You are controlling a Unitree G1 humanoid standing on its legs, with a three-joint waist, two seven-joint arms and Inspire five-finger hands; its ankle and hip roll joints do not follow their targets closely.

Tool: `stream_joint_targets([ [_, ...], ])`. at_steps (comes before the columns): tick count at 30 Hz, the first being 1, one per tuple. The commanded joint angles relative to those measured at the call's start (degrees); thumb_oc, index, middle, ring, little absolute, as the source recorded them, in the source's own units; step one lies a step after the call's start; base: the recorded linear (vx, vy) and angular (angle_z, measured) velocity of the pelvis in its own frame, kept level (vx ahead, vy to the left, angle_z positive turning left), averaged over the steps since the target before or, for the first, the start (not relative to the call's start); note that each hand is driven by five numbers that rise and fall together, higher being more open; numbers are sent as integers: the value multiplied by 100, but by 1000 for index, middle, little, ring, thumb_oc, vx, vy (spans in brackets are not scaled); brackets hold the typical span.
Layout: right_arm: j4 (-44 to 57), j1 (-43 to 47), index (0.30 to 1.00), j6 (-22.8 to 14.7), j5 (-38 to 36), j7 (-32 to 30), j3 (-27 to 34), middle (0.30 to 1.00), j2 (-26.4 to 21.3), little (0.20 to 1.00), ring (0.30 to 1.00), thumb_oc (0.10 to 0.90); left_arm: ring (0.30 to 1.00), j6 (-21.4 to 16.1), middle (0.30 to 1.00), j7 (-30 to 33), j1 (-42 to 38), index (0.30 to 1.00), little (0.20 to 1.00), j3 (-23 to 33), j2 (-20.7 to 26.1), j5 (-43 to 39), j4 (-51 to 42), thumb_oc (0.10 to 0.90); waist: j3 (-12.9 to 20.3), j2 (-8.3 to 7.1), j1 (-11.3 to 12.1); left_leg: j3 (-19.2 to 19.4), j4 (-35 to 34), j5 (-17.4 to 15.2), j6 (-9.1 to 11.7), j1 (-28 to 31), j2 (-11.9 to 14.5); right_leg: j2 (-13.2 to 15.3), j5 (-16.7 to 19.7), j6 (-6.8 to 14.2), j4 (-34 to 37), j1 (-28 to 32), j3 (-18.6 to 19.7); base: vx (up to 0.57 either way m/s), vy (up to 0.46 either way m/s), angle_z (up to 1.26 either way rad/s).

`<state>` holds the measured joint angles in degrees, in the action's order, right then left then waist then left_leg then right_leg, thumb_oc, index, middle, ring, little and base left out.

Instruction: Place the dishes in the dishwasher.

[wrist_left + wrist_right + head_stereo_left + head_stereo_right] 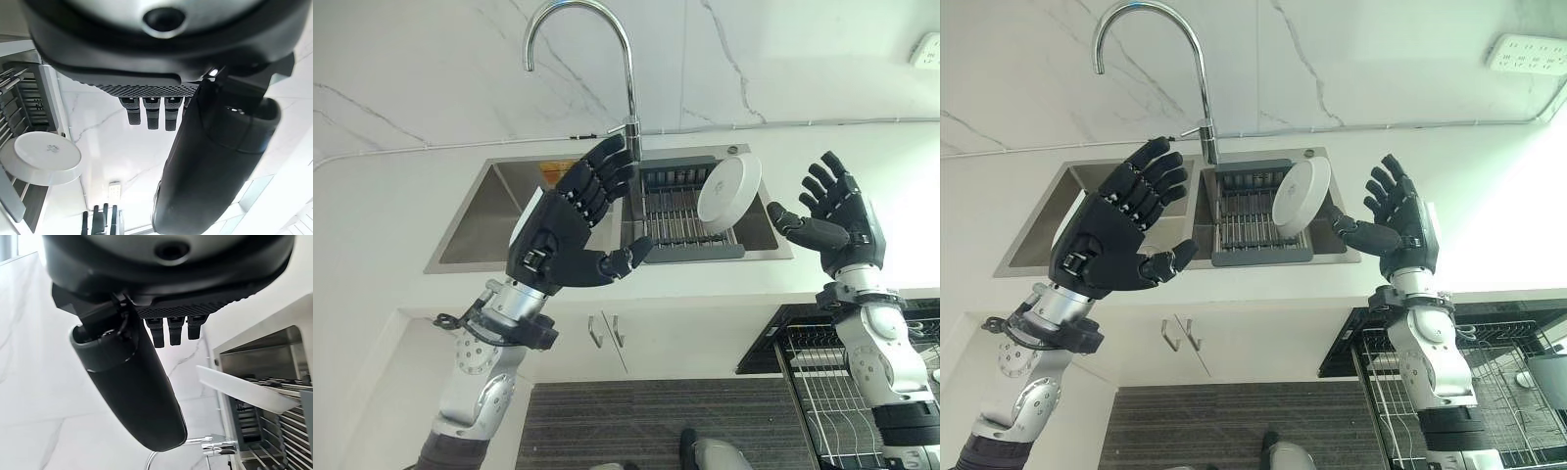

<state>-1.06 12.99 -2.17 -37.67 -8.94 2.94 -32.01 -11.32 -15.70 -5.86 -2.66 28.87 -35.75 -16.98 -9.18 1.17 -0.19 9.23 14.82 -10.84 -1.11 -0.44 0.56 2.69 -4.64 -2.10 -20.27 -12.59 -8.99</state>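
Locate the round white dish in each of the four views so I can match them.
Left eye view: round white dish leaning in the dark drying rack in the steel sink.
Right eye view: same rack, centre.
Left wrist view: left edge.
Right wrist view: edge-on, right.
Shared landmark: the rack.

This is a kitchen. A steel sink (489,211) with a tall curved tap (582,59) sits in a white surface (372,225) below a marble wall (431,69). A dishwasher rack (832,392) stands open at lower right.
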Motion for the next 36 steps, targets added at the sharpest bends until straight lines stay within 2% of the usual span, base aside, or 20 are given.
stream_joint_targets([
  [1,-18,951,900,-394,-451,-120,143,900,-82,900,900,800,900,-564,900,112,-387,900,900,-38,299,-308,-188,800,584,-256,132,-290,237,-510,265,-247,246,196,-673,745,308,738,-13,0,0,0],
  [5,-383,1080,900,-136,-768,-179,186,900,-98,900,900,800,900,-578,900,196,-438,900,900,-26,297,-355,-146,800,589,-261,161,-301,237,-510,268,-233,248,174,-698,717,308,771,-19,0,0,0],
  [10,-811,1392,900,92,-803,-228,94,900,-209,900,900,800,900,-513,900,250,-577,900,900,-98,341,-453,-67,800,595,-275,215,-336,237,-508,278,-225,237,168,-718,700,308,810,-42,0,0,0],
  [15,-1227,1558,900,161,-914,-56,-58,900,-267,900,900,800,900,-505,900,249,-663,900,900,-132,347,-469,-18,800,605,-283,249,-347,237,-505,286,-219,238,173,-735,685,308,841,-82,-14,5,4],
  [19,-1345,1624,900,228,-1531,298,-57,900,-223,900,900,800,900,-421,900,212,-632,900,900,-98,318,-735,15,800,616,-278,287,-377,237,-501,293,-207,224,181,-749,679,308,875,-108,2,20,4],
  [27,-1679,1778,900,443,-1786,618,-117,900,-341,900,900,800,900,-386,900,195,-666,900,900,-96,360,-857,81,800,624,-284,328,-398,237,-487,308,-220,216,208,-757,689,308,889,-147,-1,2,1],
  [36,-1933,1938,900,591,-1888,696,-205,900,-457,900,900,800,900,-396,900,251,-687,900,900,-140,397,-841,144,800,629,-293,357,-394,237,-481,312,-220,212,230,-763,696,308,905,-177,0,0,0],
])
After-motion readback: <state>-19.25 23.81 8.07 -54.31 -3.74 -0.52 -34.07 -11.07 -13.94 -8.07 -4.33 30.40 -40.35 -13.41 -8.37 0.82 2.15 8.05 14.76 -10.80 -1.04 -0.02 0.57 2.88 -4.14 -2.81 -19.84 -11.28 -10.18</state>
